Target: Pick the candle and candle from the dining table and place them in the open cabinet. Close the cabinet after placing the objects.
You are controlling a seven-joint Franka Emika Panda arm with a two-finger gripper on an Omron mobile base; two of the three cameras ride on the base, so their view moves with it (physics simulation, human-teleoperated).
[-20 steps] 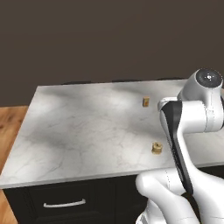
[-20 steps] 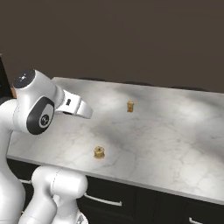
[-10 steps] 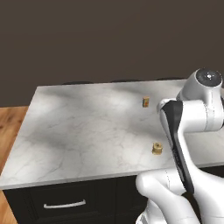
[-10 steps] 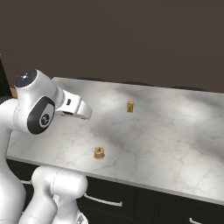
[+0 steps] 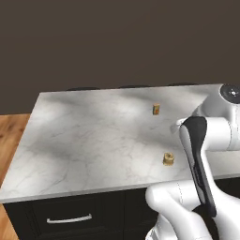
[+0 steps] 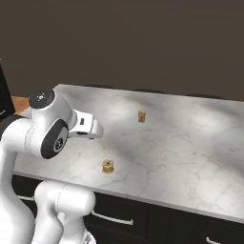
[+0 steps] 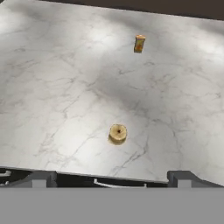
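Fingers point(image 7: 112, 177) spread wide, holding nothing, above the surface point(image 7: 52, 87); stubby candle point(image 7: 117, 133) at 12 o'clock, taper point(image 7: 139, 43) beyond.

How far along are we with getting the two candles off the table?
Nothing looks done yet: both candles rest on the marble dining table, the short one near the front edge, the taller one farther back. The gripper is open and empty, facing the short candle. Both picks, both placements and closing the cabinet remain.
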